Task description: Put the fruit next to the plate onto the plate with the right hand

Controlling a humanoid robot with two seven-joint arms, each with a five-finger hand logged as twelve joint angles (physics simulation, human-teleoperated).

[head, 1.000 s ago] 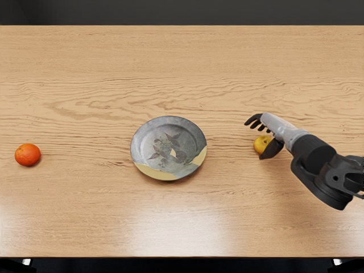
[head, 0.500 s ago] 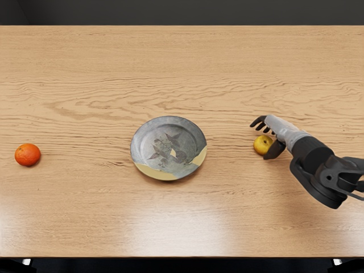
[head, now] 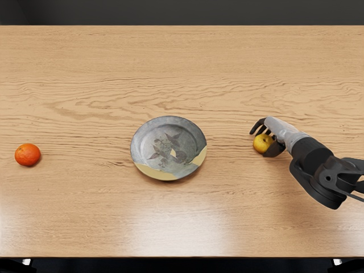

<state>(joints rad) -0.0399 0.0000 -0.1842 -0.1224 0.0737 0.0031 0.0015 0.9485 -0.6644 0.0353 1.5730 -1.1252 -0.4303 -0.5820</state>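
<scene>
A small yellow fruit (head: 261,144) rests on the wooden table to the right of the plate. My right hand (head: 263,137) reaches in from the right edge and is curled around it, the fingers (head: 257,124) hooked over its far side and the thumb (head: 274,151) against its near right side. The grey patterned plate (head: 168,147) lies in the middle of the table with nothing on it, about a hand's length left of the fruit. No left arm shows.
An orange (head: 27,154) sits alone near the table's left edge. The right forearm (head: 321,170) hangs over the table's right side. Bare wood lies between the fruit and the plate.
The right hand's fingers were spread above the fruit and have since curled down around it. The thumb has closed in. The fruit has barely shifted.
</scene>
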